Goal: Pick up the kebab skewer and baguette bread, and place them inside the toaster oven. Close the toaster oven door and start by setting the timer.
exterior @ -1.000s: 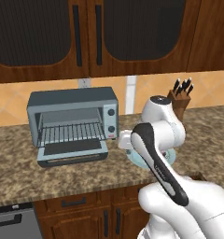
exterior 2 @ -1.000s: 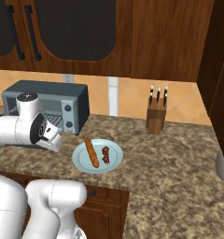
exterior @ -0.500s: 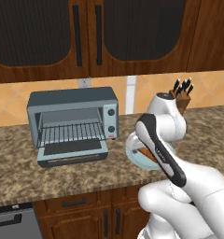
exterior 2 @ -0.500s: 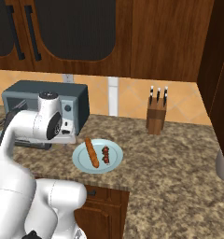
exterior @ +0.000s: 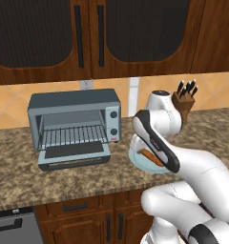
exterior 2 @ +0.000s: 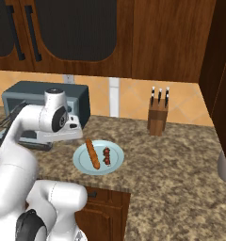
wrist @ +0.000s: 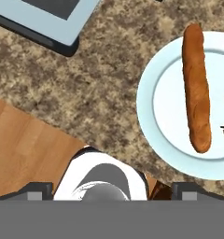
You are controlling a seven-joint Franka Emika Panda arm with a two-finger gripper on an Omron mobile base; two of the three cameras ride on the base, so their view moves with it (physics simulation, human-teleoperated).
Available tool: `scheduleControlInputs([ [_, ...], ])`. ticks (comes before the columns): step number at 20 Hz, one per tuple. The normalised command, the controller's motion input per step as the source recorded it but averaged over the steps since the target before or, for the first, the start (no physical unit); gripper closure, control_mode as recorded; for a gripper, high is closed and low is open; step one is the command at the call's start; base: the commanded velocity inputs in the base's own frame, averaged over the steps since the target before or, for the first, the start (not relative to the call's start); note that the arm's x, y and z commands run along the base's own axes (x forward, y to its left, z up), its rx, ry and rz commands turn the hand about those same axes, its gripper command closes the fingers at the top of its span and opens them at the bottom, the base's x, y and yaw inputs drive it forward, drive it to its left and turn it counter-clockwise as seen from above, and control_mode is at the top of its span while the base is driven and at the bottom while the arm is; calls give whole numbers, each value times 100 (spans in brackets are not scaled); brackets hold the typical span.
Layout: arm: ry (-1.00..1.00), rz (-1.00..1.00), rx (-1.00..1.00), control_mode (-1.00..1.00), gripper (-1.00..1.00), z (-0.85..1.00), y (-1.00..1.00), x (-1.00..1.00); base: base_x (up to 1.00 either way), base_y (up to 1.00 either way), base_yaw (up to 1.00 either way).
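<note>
Hand view: your gripper (wrist: 112, 186) sits fully open at bottom centre, holding nothing. Since the last frame the arm swung over; baguette bread (wrist: 196, 87) now at right on the plate (wrist: 153, 112).

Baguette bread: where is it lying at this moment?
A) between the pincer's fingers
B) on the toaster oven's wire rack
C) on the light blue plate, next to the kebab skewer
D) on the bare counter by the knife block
C: the baguette bread lies on the plate beside the kebab skewer, and the toaster oven rack is bare.
</note>
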Motion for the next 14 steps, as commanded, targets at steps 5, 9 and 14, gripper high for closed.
scheduleControlInputs([
  [5,1,0,-3,-100,-100,-29,-57,9,0,0,0],
  [9,0,0,0,-100,-100,-18,-41,53,0,0,0],
  [14,0,0,0,-100,-100,-18,-34,57,0,0,0],
])
